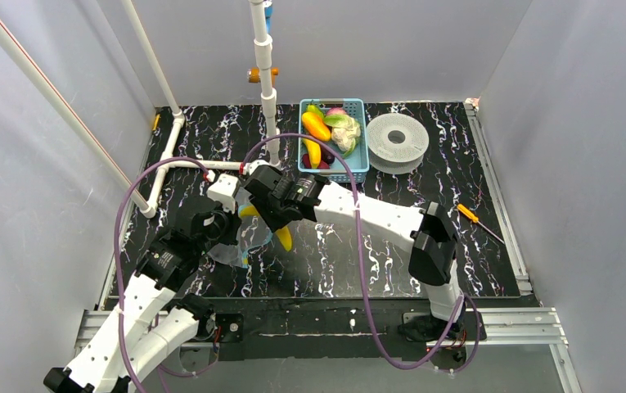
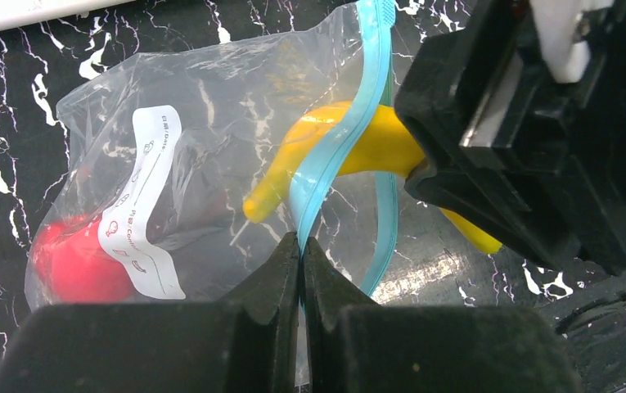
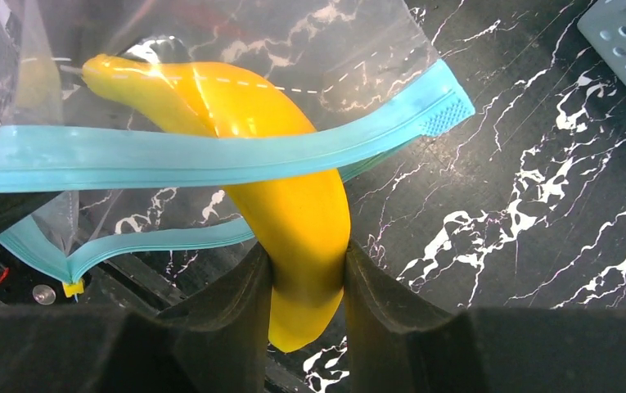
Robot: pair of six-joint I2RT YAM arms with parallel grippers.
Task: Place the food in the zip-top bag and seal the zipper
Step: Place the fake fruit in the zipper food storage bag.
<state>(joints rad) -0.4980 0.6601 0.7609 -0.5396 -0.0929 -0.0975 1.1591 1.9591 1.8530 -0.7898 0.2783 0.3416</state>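
Now your left claw (image 2: 301, 254) is pinching the zipper (image 2: 338, 139), right claw (image 3: 305, 274) clamping the half-in banana (image 3: 285, 180); apple (image 2: 72, 262) bagged, seal pending.

- A robotics lab test cell: plain grey panel walls (image 1: 39, 205) close off the left, back and right of the frame.
- Aluminium rails (image 1: 522, 321) run along the bottom edge, and a white pipe frame (image 1: 262, 49) stands at upper centre.
- A screwdriver (image 1: 477, 221) lies at the right on the black marbled tabletop (image 1: 457, 262).

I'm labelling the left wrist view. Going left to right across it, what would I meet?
Red apple in the zip-top bag → white label → yellow banana → right gripper clamped on the banana
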